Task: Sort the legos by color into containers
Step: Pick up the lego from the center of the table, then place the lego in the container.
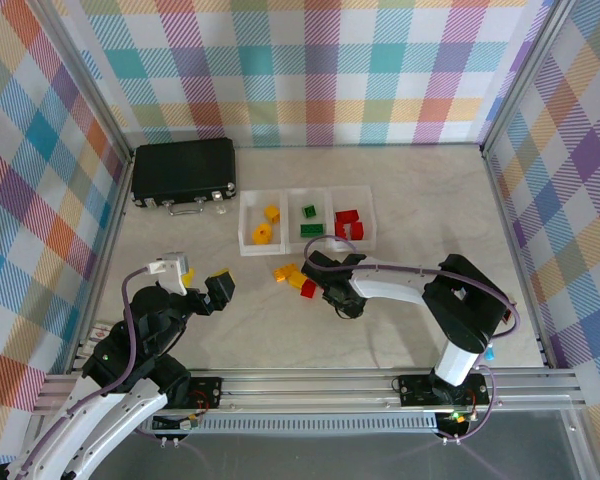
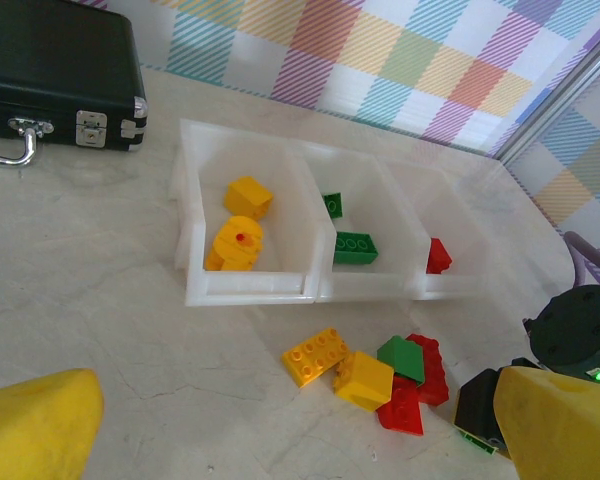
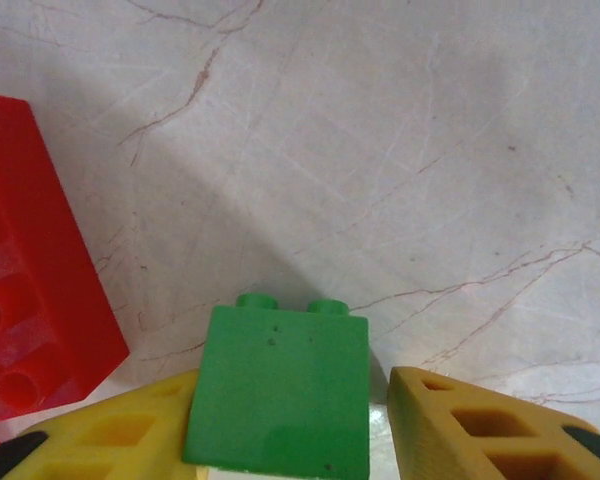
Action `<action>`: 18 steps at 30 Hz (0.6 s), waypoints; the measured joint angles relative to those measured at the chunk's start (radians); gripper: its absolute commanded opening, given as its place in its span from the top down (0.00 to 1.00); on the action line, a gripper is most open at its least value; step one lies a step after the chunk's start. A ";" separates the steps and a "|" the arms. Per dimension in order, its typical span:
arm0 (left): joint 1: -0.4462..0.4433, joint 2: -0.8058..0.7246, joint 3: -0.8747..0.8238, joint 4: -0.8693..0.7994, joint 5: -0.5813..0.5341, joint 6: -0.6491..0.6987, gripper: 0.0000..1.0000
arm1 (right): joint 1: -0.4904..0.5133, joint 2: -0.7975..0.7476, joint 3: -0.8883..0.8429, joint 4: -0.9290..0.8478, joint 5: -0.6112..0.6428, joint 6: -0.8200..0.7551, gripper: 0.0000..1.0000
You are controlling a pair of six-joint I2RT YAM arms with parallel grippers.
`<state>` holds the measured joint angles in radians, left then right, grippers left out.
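Top external: three joined trays on counter, holding yellow, green and red bricks in turn. Loose bricks just in front. Right gripper down at pile; left gripper well apart from it.
Left wrist: left jaws spread wide, released. Loose bricks heaped near trays.
Right wrist: green brick between right jaws. One finger touches it, thin gap at other, not clamped. Red brick beside.

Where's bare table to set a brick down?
Free: marble tabletop between the black hard case, translucent white trays and left gripper; also right of the trays. Crowded: loose red, yellow and green bricks before the trays.
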<state>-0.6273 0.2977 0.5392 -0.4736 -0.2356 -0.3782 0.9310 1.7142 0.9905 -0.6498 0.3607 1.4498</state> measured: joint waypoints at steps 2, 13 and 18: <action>0.000 0.000 0.000 0.000 0.000 0.000 0.00 | 0.000 0.000 0.005 -0.011 0.011 -0.018 0.58; 0.000 0.000 0.000 -0.017 0.000 0.000 0.00 | 0.000 -0.043 0.118 -0.082 0.100 -0.294 0.70; 0.000 0.000 0.000 -0.023 -0.001 0.000 0.00 | -0.009 -0.089 0.293 -0.089 0.138 -0.527 0.72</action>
<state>-0.6273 0.2977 0.5392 -0.4961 -0.2363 -0.3782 0.9218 1.6257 1.2839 -0.7383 0.4992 0.9226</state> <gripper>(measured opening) 0.997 0.329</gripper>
